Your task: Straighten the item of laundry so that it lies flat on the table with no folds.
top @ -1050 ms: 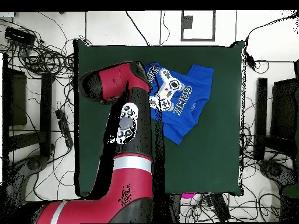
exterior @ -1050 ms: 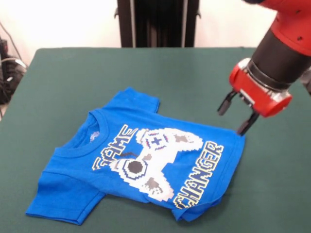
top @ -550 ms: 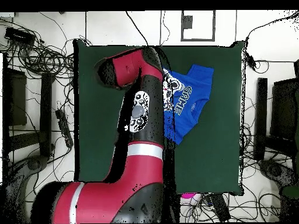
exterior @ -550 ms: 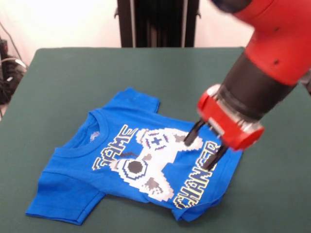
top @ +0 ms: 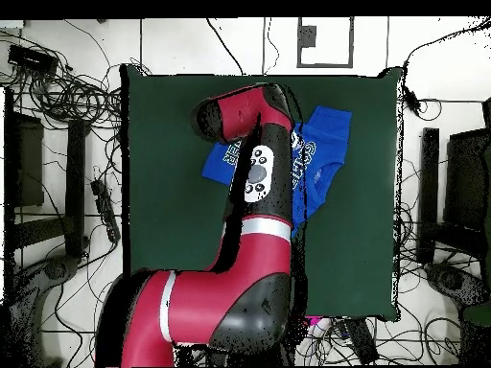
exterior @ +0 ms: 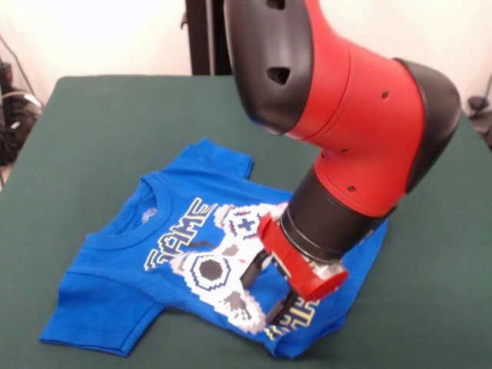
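The blue T-shirt (exterior: 115,280) lies front up on the green table (exterior: 115,115), neck toward the left, with its "GAME CHANGER" print partly hidden behind the arm. Its hem near the front edge looks rumpled and tucked under. My gripper (exterior: 266,293) is open, angled down over the lower part of the controller print, one fingertip (exterior: 251,274) on the white pixels and the other by the yellow lettering. Whether the tips touch the cloth I cannot tell. In the overhead view the arm covers the gripper and most of the shirt (top: 324,144).
The red and black arm (exterior: 346,131) bulks over the right half of the shirt. Bare green felt (top: 163,192) surrounds the shirt on all sides. Cables and dark stands (top: 58,105) lie on the floor beyond the table edges.
The arm has swung from the shirt's right hem corner across the print toward the front edge. The gripper stays open and now sits low over the lower print. The shirt has barely shifted.
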